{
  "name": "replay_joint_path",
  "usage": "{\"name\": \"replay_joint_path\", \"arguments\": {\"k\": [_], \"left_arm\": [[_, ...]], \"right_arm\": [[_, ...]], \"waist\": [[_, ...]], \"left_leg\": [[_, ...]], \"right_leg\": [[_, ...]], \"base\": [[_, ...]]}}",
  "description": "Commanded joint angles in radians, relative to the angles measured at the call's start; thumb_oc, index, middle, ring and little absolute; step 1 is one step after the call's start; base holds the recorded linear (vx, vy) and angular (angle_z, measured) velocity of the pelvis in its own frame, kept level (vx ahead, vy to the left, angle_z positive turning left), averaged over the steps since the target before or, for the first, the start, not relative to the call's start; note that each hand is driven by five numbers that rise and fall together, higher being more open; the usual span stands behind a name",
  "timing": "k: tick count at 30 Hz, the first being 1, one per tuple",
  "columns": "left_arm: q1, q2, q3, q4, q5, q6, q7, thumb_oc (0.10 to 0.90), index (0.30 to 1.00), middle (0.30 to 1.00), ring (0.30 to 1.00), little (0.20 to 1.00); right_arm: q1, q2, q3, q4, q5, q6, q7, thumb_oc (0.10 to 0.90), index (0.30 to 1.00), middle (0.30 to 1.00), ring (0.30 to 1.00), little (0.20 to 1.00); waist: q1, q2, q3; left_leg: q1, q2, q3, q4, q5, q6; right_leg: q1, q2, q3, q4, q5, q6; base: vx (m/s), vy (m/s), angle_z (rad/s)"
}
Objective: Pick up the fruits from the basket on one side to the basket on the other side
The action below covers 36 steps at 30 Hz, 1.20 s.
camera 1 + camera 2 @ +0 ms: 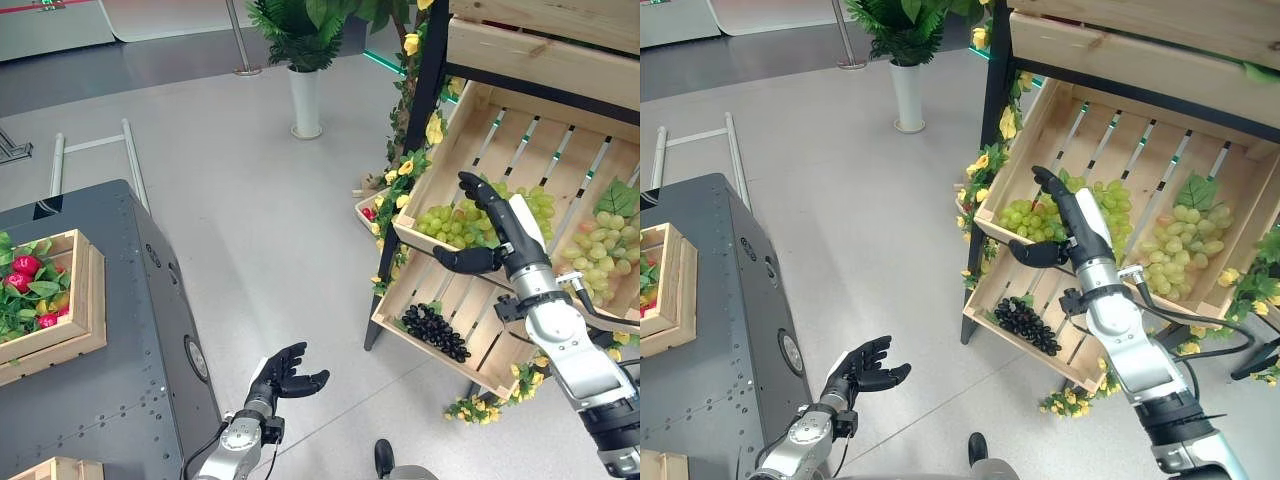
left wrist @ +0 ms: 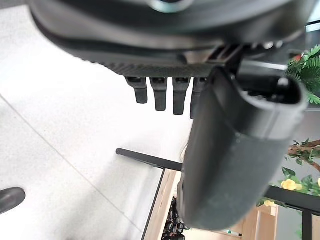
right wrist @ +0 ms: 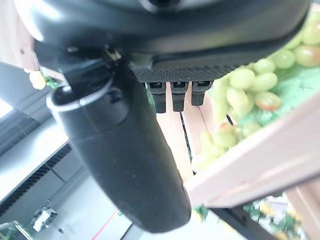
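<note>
A wooden rack [image 1: 560, 90] of slanted crates stands on the robot's right, trimmed with yellow flowers [image 1: 405, 170]. On its left is a dark grey desk [image 1: 110, 330] carrying a wooden box [image 1: 85, 300] of red fruit [image 1: 25, 270] among green leaves. Bare grey floor lies between the two, with a potted plant [image 1: 300, 60] in a white vase further back.

The upper crate [image 1: 470, 130] holds green grapes [image 1: 450, 225] at its low front corner and a paler bunch [image 1: 600, 245] beside them under a leaf. The lower crate [image 1: 440, 300] holds black grapes [image 1: 437, 330].

The right hand [image 1: 497, 232] reaches over the upper crate's front lip, above the green grapes, fingers straight and thumb spread out sideways, gripping nothing. The crate's front board lies just behind the thumb.

The left hand [image 1: 285, 375] hangs low over the floor next to the desk's edge, palm facing inward, fingers loosely curled, empty. A dark shoe tip [image 1: 383, 457] shows on the floor nearby.
</note>
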Motion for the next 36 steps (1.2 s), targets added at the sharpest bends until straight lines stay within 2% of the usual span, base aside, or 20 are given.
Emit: {"name": "replay_joint_path", "arguments": {"k": [1, 4, 5, 8, 11, 17, 22, 24, 26, 28, 29, 30, 31, 32, 33, 35, 36], "left_arm": [[-0.049, -0.002, 0.032, -0.046, 0.028, -0.132, 0.054, 0.800, 0.900, 0.900, 0.900, 0.900], [-0.050, -0.007, 0.032, -0.054, 0.027, -0.145, 0.087, 0.800, 0.900, 0.900, 0.900, 0.900], [-0.050, -0.010, 0.035, -0.063, 0.026, -0.166, 0.111, 0.800, 0.900, 0.900, 0.900, 0.900], [-0.049, -0.016, 0.038, -0.096, 0.055, -0.199, 0.153, 0.800, 0.900, 0.900, 0.900, 0.900], [-0.045, -0.015, 0.035, -0.127, 0.082, -0.211, 0.186, 0.800, 0.900, 0.900, 0.900, 0.900], [-0.043, -0.007, 0.030, -0.166, 0.097, -0.217, 0.270, 0.800, 0.900, 0.900, 0.900, 0.900], [-0.022, 0.001, 0.021, -0.185, 0.082, -0.203, 0.276, 0.800, 0.900, 0.900, 0.900, 0.900], [-0.026, 0.004, 0.017, -0.191, 0.067, -0.198, 0.277, 0.800, 0.900, 0.900, 0.900, 0.900], [-0.037, 0.003, 0.011, -0.189, 0.045, -0.200, 0.276, 0.800, 0.900, 0.900, 0.900, 0.900], [-0.053, -0.004, 0.003, -0.180, 0.032, -0.200, 0.268, 0.800, 0.900, 0.900, 0.900, 0.900], [-0.083, -0.006, -0.006, -0.174, 0.021, -0.183, 0.232, 0.800, 0.900, 0.900, 0.900, 0.900], [-0.091, -0.006, -0.008, -0.172, 0.020, -0.178, 0.219, 0.800, 0.900, 0.900, 0.900, 0.900], [-0.102, -0.005, -0.016, -0.169, 0.035, -0.168, 0.174, 0.800, 0.900, 0.900, 0.900, 0.900], [-0.110, 0.001, -0.027, -0.170, 0.054, -0.154, 0.131, 0.800, 0.900, 0.900, 0.900, 0.900], [-0.112, 0.009, -0.040, -0.163, 0.059, -0.147, 0.106, 0.800, 0.900, 0.900, 0.900, 0.900], [-0.117, 0.014, -0.053, -0.157, 0.068, -0.136, 0.092, 0.800, 0.900, 0.900, 0.900, 0.900], [-0.123, 0.027, -0.060, -0.169, 0.075, -0.127, 0.069, 0.800, 0.900, 0.900, 0.900, 0.900]], "right_arm": [[-0.081, 0.023, -0.076, -0.129, -0.088, -0.202, -0.127, 0.800, 0.900, 0.900, 0.900, 0.900], [-0.064, 0.052, -0.053, -0.160, -0.066, -0.261, -0.117, 0.800, 0.900, 0.900, 0.900, 0.900], [-0.053, 0.073, -0.035, -0.179, -0.012, -0.297, -0.078, 0.800, 0.900, 0.900, 0.900, 0.900], [-0.016, 0.126, 0.024, -0.188, 0.030, -0.358, -0.052, 0.800, 0.900, 0.900, 0.900, 0.900], [0.008, 0.157, 0.055, -0.177, 0.054, -0.385, -0.027, 0.800, 0.900, 0.900, 0.900, 0.900], [0.039, 0.211, 0.173, -0.149, 0.081, -0.388, 0.033, 0.800, 0.900, 0.900, 0.900, 0.900], [0.027, 0.227, 0.257, -0.127, 0.149, -0.342, 0.131, 0.800, 0.900, 0.900, 0.900, 0.900], [-0.001, 0.228, 0.288, -0.115, 0.189, -0.313, 0.170, 0.800, 0.900, 0.900, 0.900, 0.900], [-0.033, 0.225, 0.309, -0.096, 0.205, -0.305, 0.199, 0.800, 0.900, 0.900, 0.900, 0.900], [-0.053, 0.218, 0.321, -0.079, 0.201, -0.303, 0.202, 0.800, 0.900, 0.900, 0.900, 0.900], [-0.070, 0.207, 0.328, -0.059, 0.194, -0.304, 0.173, 0.800, 0.900, 0.900, 0.900, 0.900], [-0.074, 0.203, 0.328, -0.054, 0.192, -0.307, 0.166, 0.800, 0.900, 0.900, 0.900, 0.900], [-0.071, 0.197, 0.326, -0.044, 0.189, -0.314, 0.138, 0.800, 0.900, 0.900, 0.900, 0.900], [-0.073, 0.190, 0.326, -0.031, 0.190, -0.326, 0.107, 0.800, 0.900, 0.900, 0.900, 0.900], [-0.077, 0.193, 0.324, -0.018, 0.191, -0.330, 0.095, 0.800, 0.900, 0.900, 0.900, 0.900], [-0.077, 0.212, 0.330, -0.004, 0.224, -0.328, 0.110, 0.800, 0.900, 0.900, 0.900, 0.900], [-0.073, 0.217, 0.330, -0.006, 0.246, -0.330, 0.110, 0.800, 0.900, 0.900, 0.900, 0.900]], "waist": [[0.006, 0.021, -0.006], [0.007, 0.024, -0.002], [0.009, 0.025, 0.000], [0.017, 0.026, 0.006], [0.025, 0.027, 0.010], [0.051, 0.030, 0.025], [0.089, 0.025, 0.032], [0.107, 0.017, 0.042], [0.118, 0.005, 0.060], [0.127, -0.002, 0.086], [0.128, -0.003, 0.117], [0.126, -0.002, 0.124], [0.123, 0.006, 0.137], [0.114, 0.013, 0.145], [0.109, 0.015, 0.141], [0.124, 0.028, 0.136], [0.127, 0.036, 0.131]], "left_leg": [[-0.002, -0.040, -0.011, 0.010, -0.088, 0.057], [-0.002, -0.041, -0.013, 0.010, -0.087, 0.058], [-0.003, -0.041, -0.014, 0.010, -0.087, 0.058], [-0.006, -0.041, -0.020, 0.010, -0.083, 0.057], [-0.008, -0.042, -0.026, 0.010, -0.081, 0.056], [-0.019, -0.048, -0.060, 0.010, -0.070, 0.053], [-0.034, -0.050, -0.099, 0.015, -0.055, 0.042], [-0.062, -0.049, -0.110, 0.057, -0.057, 0.033], [-0.111, -0.045, -0.095, 0.147, -0.069, 0.022], [-0.175, -0.038, -0.086, 0.249, -0.045, 0.005], [-0.240, -0.028, -0.030, 0.355, -0.034, -0.007], [-0.253, -0.024, -0.009, 0.371, -0.034, -0.009], [-0.253, -0.008, 0.055, 0.375, -0.046, -0.020], [-0.237, 0.010, 0.129, 0.312, -0.048, -0.013], [-0.209, 0.025, 0.165, 0.268, -0.058, 0.003], [-0.189, -0.035, 0.079, 0.207, -0.053, 0.029], [-0.164, -0.039, 0.071, 0.170, -0.047, 0.039]], "right_leg": [[0.120, 0.043, -0.046, 0.007, -0.120, -0.034], [0.120, 0.042, -0.046, 0.007, -0.121, -0.034], [0.120, 0.042, -0.048, 0.007, -0.121, -0.035], [0.121, 0.039, -0.055, 0.007, -0.122, -0.037], [0.123, 0.037, -0.065, 0.007, -0.124, -0.039], [0.127, 0.034, -0.099, 0.007, -0.131, -0.047], [0.133, 0.035, -0.138, 0.007, -0.140, -0.059], [0.129, 0.034, -0.158, 0.007, -0.140, -0.069], [0.121, 0.027, -0.179, 0.007, -0.134, -0.082], [0.117, 0.021, -0.198, 0.018, -0.127, -0.092], [0.120, 0.009, -0.241, 0.040, -0.132, -0.097], [0.123, 0.005, -0.257, 0.048, -0.135, -0.097], [0.143, -0.001, -0.288, 0.067, -0.157, -0.087], [0.151, -0.015, -0.324, 0.100, -0.176, -0.077], [0.147, -0.030, -0.349, 0.133, -0.192, -0.073], [0.130, -0.045, -0.338, 0.205, -0.204, -0.047], [0.117, -0.053, -0.353, 0.250, -0.221, -0.039]], "base": [[0.00, 0.000, 0.00], [0.00, 0.000, 0.00], [0.00, 0.000, 0.00], [0.00, -0.029, 0.00], [0.00, -0.053, 0.03], [0.00, -0.073, 0.04], [0.02, -0.096, 0.13], [-0.03, -0.098, 0.32], [-0.07, -0.061, 0.34], [-0.10, -0.033, 0.47], [-0.10, -0.017, 0.75], [-0.04, 0.004, 0.93], [0.03, 0.058, 1.20], [0.07, 0.127, 1.64], [0.07, 0.203, 1.70], [0.10, 0.211, 0.88], [0.12, 0.185, 0.12]]}}
